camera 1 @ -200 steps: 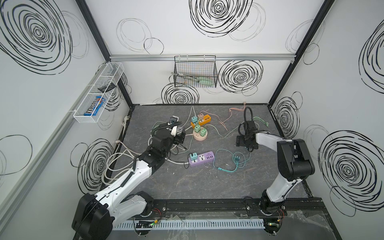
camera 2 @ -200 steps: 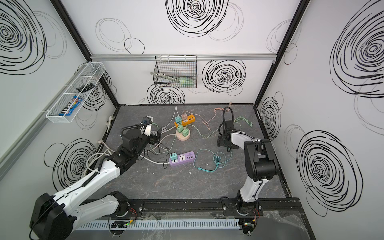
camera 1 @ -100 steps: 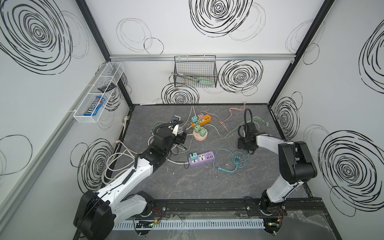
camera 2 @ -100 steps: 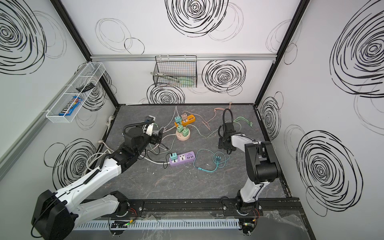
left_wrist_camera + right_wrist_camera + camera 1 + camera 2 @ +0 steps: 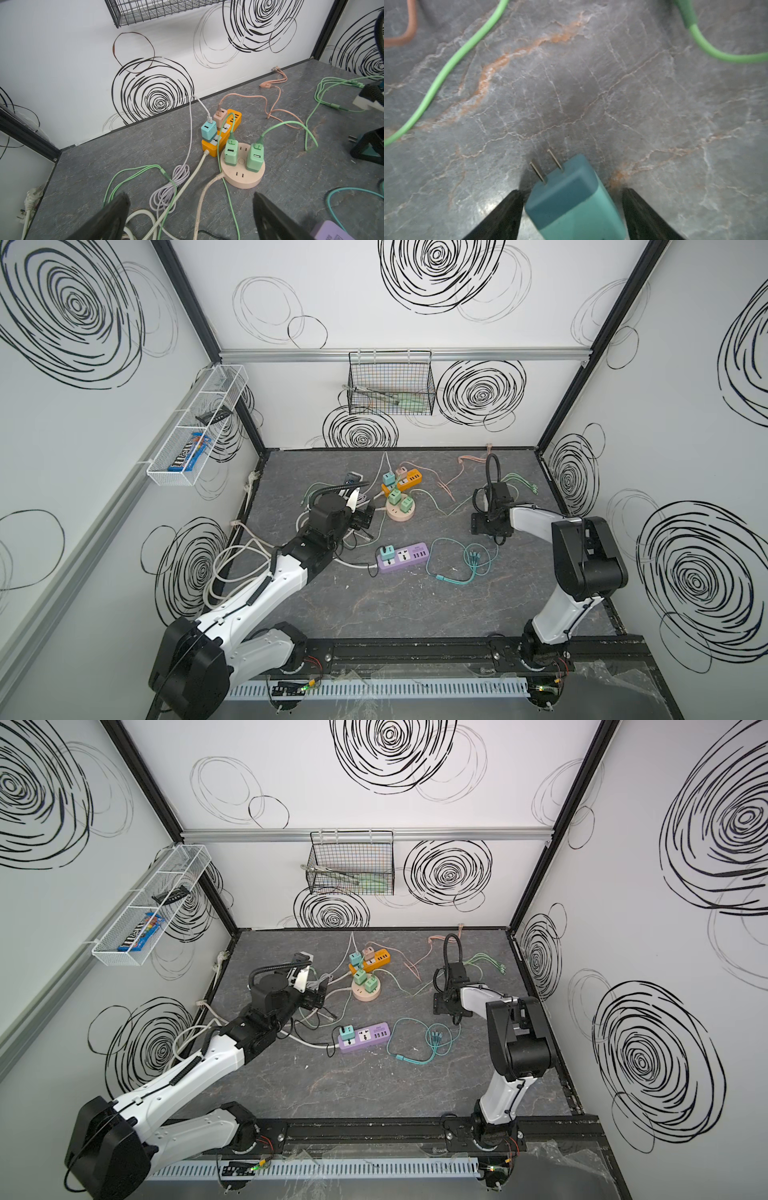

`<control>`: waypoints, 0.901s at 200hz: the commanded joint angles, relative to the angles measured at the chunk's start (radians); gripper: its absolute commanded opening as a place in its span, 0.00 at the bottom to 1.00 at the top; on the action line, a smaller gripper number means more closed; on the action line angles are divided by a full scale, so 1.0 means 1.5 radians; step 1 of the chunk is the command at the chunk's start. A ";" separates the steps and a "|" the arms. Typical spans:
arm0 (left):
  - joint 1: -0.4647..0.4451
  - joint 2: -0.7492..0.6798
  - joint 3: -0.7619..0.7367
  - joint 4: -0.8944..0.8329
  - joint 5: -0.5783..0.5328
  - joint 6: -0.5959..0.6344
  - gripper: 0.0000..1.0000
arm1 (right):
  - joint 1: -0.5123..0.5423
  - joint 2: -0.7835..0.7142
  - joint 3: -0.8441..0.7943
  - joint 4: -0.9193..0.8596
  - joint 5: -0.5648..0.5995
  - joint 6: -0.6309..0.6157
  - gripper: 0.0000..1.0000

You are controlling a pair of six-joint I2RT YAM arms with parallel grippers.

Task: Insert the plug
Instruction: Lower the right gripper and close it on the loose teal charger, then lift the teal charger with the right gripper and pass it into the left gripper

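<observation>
A teal plug (image 5: 571, 199) with two metal prongs is held just over the grey marbled floor, between the fingers of my right gripper (image 5: 572, 190). The jaws are closed on it, with a finger against each side. Both top views show that gripper (image 5: 488, 526) (image 5: 449, 1006) low over the floor at the right. My left gripper (image 5: 191, 197) is wide open and empty above loose cables, close to the round pink power strip (image 5: 242, 176). A purple power strip (image 5: 403, 558) lies in the middle with one teal charger (image 5: 387, 552) in it.
An orange power strip (image 5: 209, 148) holding chargers lies behind the round one. Green cables (image 5: 446, 70), pink cables (image 5: 270, 97) and a teal cable bundle (image 5: 465, 568) trail over the floor. White cords pile up at the left wall (image 5: 232, 568). A wire basket (image 5: 390, 389) hangs on the back wall.
The left wrist has drifted slightly to the right. The right gripper stays in nearly the same place with the plug.
</observation>
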 commanded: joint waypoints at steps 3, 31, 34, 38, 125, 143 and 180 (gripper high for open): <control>-0.003 0.005 0.024 0.017 0.009 0.003 0.96 | 0.019 0.000 -0.004 -0.002 -0.027 -0.002 0.75; -0.004 0.008 0.025 0.018 0.011 0.002 0.96 | 0.055 -0.034 -0.037 -0.003 -0.009 0.004 0.69; -0.004 0.009 0.025 0.018 0.011 0.001 0.96 | 0.057 -0.036 -0.039 -0.004 -0.004 0.005 0.68; -0.003 0.010 0.024 0.017 0.012 0.001 0.96 | 0.063 -0.040 -0.042 -0.005 0.004 0.008 0.67; -0.004 0.025 0.035 0.003 0.034 0.000 0.96 | 0.104 -0.073 -0.069 0.026 0.057 0.022 0.42; -0.005 0.035 0.045 -0.013 0.067 -0.004 0.96 | 0.106 -0.103 -0.077 0.039 0.075 0.018 0.38; -0.027 0.091 0.133 -0.088 0.246 -0.090 0.96 | 0.163 -0.265 -0.138 0.155 0.089 -0.043 0.36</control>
